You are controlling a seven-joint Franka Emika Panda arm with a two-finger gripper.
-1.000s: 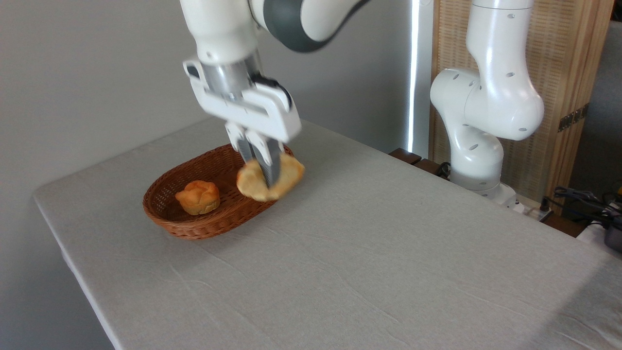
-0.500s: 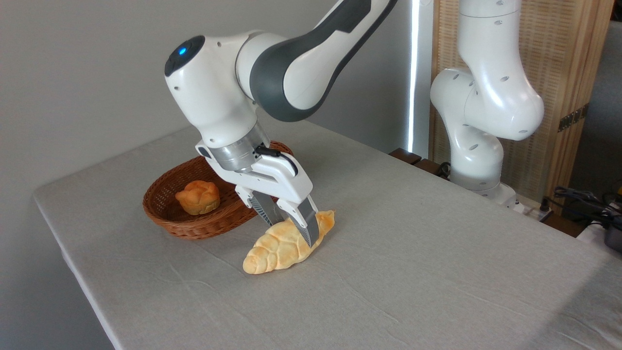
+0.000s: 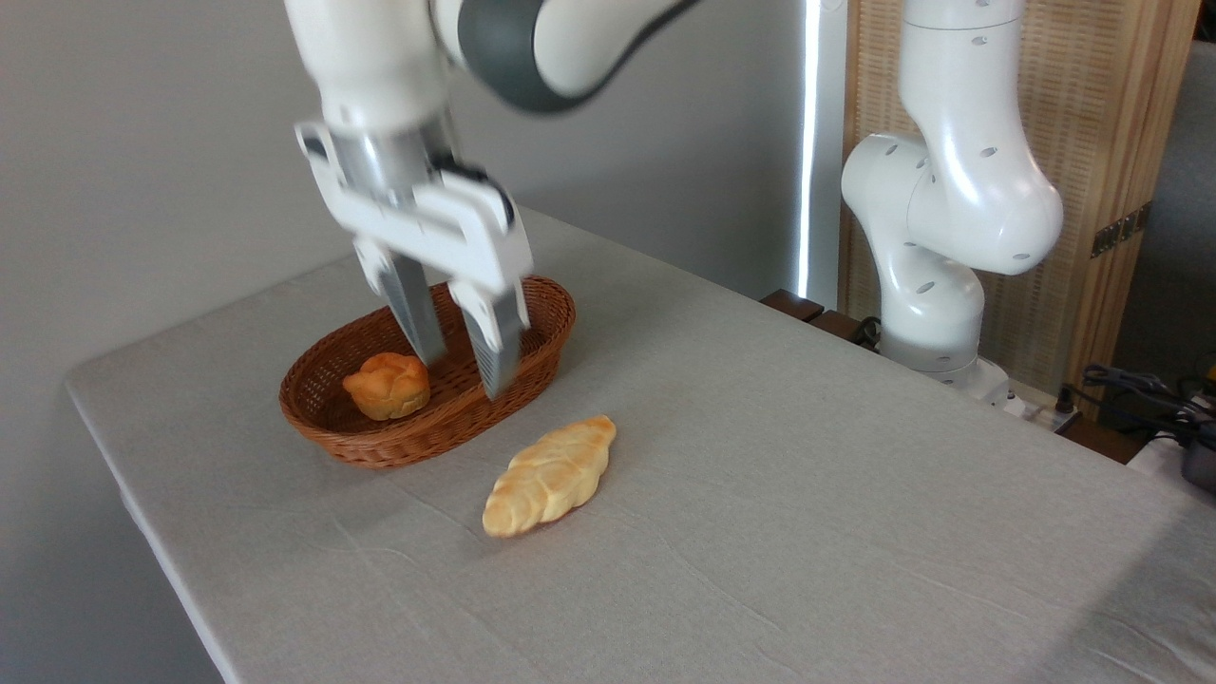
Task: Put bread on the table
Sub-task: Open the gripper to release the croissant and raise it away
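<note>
The bread (image 3: pixel 550 475) lies flat on the table (image 3: pixel 807 532), just in front of and to the right of the basket (image 3: pixel 323 423), clear of its rim. One tapered end points toward the near table edge, the other toward the far right. The gripper (image 3: pixel 465 375) hangs above the basket's right half, jaws apart and holding nothing, fingertips pointing down. A round bun (image 3: pixel 387 385) sits inside the basket, left of the gripper. The robot base (image 3: pixel 936 313) stands beyond the table's far right edge, well apart from the basket.
</note>
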